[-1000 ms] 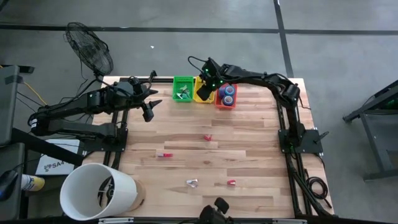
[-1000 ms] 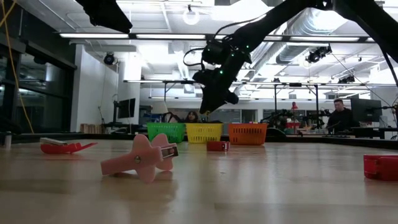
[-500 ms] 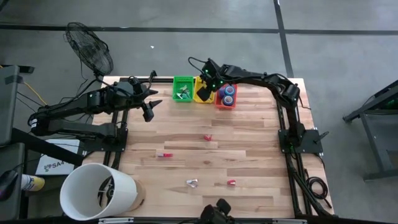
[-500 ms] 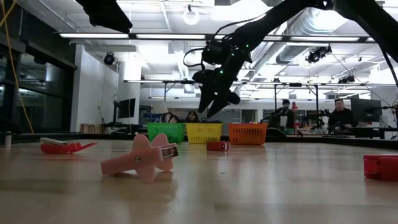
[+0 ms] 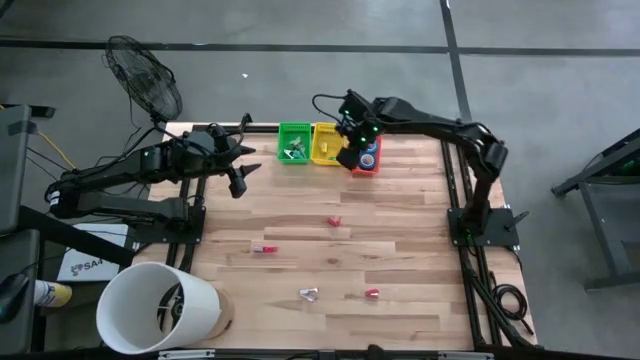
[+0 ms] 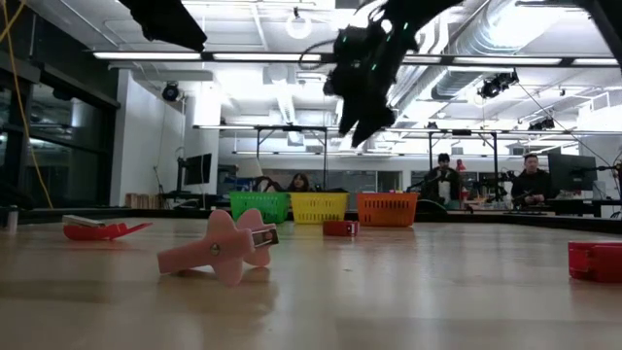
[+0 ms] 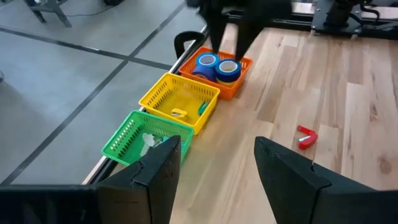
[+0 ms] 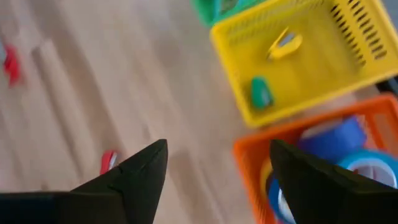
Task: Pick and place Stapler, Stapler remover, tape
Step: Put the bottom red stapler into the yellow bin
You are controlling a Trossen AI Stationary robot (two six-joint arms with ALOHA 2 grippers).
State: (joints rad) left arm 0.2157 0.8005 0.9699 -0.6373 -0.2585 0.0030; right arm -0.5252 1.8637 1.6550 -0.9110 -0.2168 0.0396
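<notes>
Three baskets stand in a row at the table's far edge: green (image 5: 293, 142), yellow (image 5: 326, 143) and orange (image 5: 365, 158). Blue tape rolls (image 7: 217, 65) lie in the orange one. The yellow basket (image 8: 298, 56) holds a yellow piece (image 8: 285, 42) and a green piece (image 8: 261, 93). A pale pink stapler remover (image 6: 219, 248) lies near the table's front. Small red pieces (image 5: 333, 221) (image 5: 263, 247) (image 5: 371, 293) lie scattered on the wood. My right gripper (image 5: 350, 157) hangs open above the seam between the yellow and orange baskets. My left gripper (image 5: 238, 180) hovers open at the far left.
A white bucket (image 5: 155, 305) stands off the table's near left corner and a fan (image 5: 145, 85) beyond the far left corner. People sit in the room behind the table (image 6: 530, 180). Bare wood lies between the scattered pieces (image 5: 400, 240).
My right gripper has opened above the yellow basket, then risen and shifted toward the table's right, over the edge of the orange basket.
</notes>
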